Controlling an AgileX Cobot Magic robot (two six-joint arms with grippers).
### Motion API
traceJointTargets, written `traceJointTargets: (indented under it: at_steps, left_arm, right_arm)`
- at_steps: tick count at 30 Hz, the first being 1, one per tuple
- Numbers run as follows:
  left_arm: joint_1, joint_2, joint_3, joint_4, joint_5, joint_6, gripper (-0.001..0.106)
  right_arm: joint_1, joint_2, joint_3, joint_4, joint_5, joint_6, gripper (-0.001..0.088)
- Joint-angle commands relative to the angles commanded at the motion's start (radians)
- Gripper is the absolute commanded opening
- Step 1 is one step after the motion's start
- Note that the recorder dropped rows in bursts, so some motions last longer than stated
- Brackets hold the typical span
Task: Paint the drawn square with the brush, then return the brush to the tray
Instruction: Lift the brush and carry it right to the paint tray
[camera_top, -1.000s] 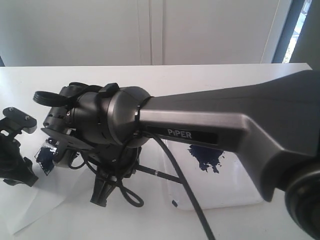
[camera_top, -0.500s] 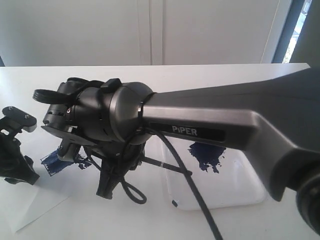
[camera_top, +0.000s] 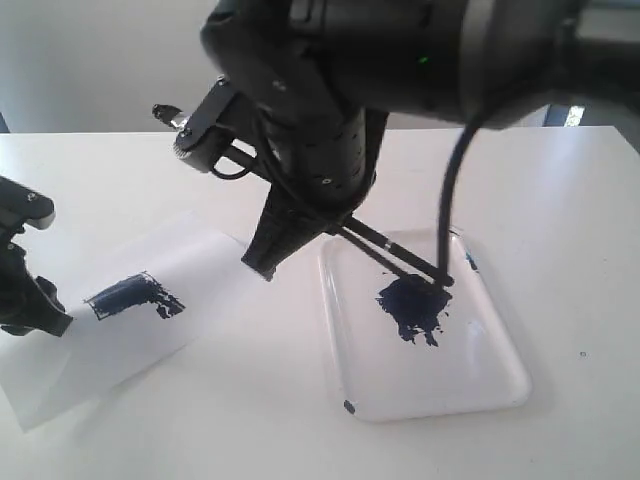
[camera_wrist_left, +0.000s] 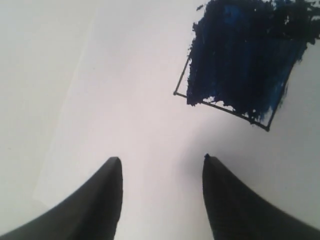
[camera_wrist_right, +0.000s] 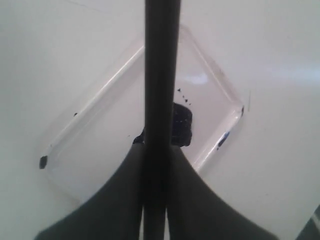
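1. Two tools to log. My right gripper (camera_wrist_right: 159, 150) is clamped narrow on the brush (camera_top: 395, 255), with the handle running straight between the jaws. My left gripper (camera_wrist_left: 161, 158) stands parted with nothing between its fingers, over the paper sheet (camera_top: 190, 260) beside the tray (camera_top: 470, 365).
2. The brush slants down over the tray. Its handle end is over the dark paint blot (camera_top: 410, 310) near the tray's middle. The bristle tip is up in the air on the far side of the gripper, away from the tray.
3. The drawn square (camera_wrist_left: 240, 65) sits well apart from the tray, on the paper. It is mostly smeared dark blue, with a thin white strip left along one edge and some paint over the outline. I judge the painting done and the brush return in hand.
4. Risk: if I let go while the brush is this steep, the handle may fall across the rim and roll out onto the table (camera_top: 560, 200).
5. Risk: a drop from any height could flick wet paint off the tip, past the tray.
6. Risk: pressing down too hard could splay the bristles or shove the light tray sideways.
7. Risk: the paper may shift if my left fingers drag on it.
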Motion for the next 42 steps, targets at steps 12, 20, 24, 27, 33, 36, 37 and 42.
traceJointTargets:
  at_steps: [12, 20, 24, 27, 33, 36, 37, 42]
  left_arm:
    - [-0.002, -0.041, 0.0, -0.024, 0.045, -0.003, 0.054]
    - [-0.002, -0.041, 0.0, -0.157, 0.125, -0.003, 0.054]
    - [-0.002, -0.048, 0.0, -0.235, 0.233, -0.003, 0.047]
    - [-0.002, -0.082, 0.0, -0.263, 0.307, -0.003, 0.018]
    - [-0.073, -0.265, 0.08, -0.277, 0.372, -0.01, 0.0]
    - [-0.113, -0.336, 0.131, -0.277, 0.353, -0.044, 0.0]
    - [-0.123, -0.359, 0.14, -0.277, 0.353, -0.057, 0.0]
    - [-0.159, -0.475, 0.161, -0.275, 0.368, -0.083, 0.0]
  right_arm:
    - [-0.11, -0.358, 0.228, 0.347, -0.102, -0.061, 0.0]
    - [-0.11, -0.447, 0.425, 0.325, -0.155, -0.013, 0.0]
    - [-0.11, -0.447, 0.614, 0.195, -0.175, 0.138, 0.0]
    - [-0.11, -0.447, 0.691, 0.147, -0.169, 0.168, 0.0]
    - [-0.11, -0.406, 0.774, -0.017, -0.19, 0.307, 0.0]
    - [-0.11, -0.363, 0.797, -0.019, -0.197, 0.31, 0.0]
    - [-0.11, -0.349, 0.803, -0.022, -0.204, 0.31, 0.0]
    - [-0.11, -0.26, 0.827, -0.036, -0.216, 0.31, 0.0]
